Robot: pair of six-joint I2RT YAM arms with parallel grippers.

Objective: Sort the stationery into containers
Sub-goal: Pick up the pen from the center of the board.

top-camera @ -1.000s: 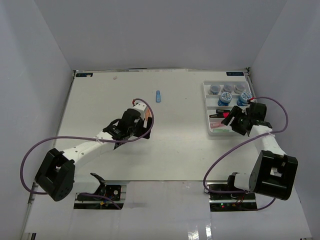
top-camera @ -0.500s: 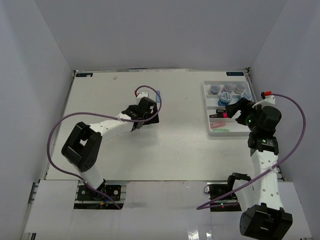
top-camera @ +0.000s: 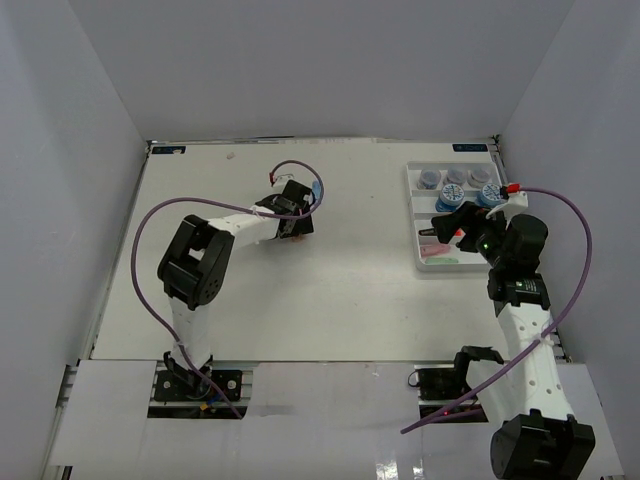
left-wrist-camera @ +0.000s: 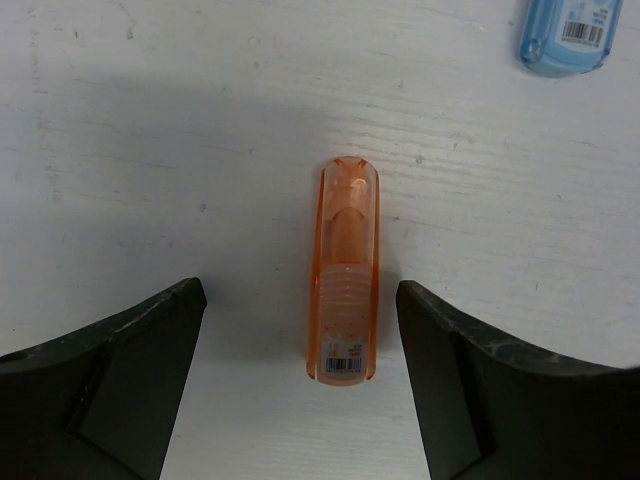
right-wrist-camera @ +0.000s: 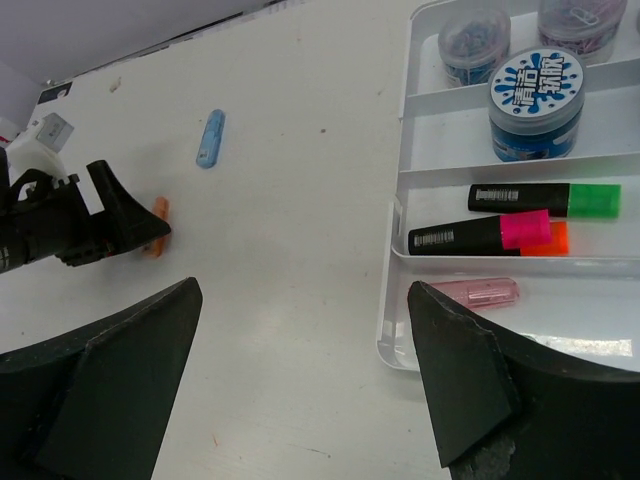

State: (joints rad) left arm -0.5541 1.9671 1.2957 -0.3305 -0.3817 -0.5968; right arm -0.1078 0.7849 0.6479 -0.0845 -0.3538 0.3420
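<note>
A pastel orange highlighter (left-wrist-camera: pixel 345 270) lies flat on the white table between the fingers of my left gripper (left-wrist-camera: pixel 300 296). That gripper is open and touches nothing. A pastel blue highlighter (left-wrist-camera: pixel 566 35) lies just beyond it. From above, my left gripper (top-camera: pixel 292 228) sits mid-table. The white tray (right-wrist-camera: pixel 400 230) holds jars (right-wrist-camera: pixel 536 105) in its far sections. Black highlighters with green (right-wrist-camera: pixel 545 198) and pink (right-wrist-camera: pixel 480 236) caps sit in the middle. A pastel pink highlighter (right-wrist-camera: pixel 477 293) is in the near section. My right gripper (right-wrist-camera: pixel 305 290) hangs open and empty, above the tray.
The tray (top-camera: pixel 415 215) stands at the table's far right near the enclosure wall. Purple cables loop off both arms. The blue highlighter (right-wrist-camera: pixel 209 138) and orange highlighter (right-wrist-camera: pixel 155 228) lie on open tabletop.
My left arm has swung toward the far side, bringing its open gripper over the orange highlighter. My right gripper has opened and pulled up and back from the tray's near section.
</note>
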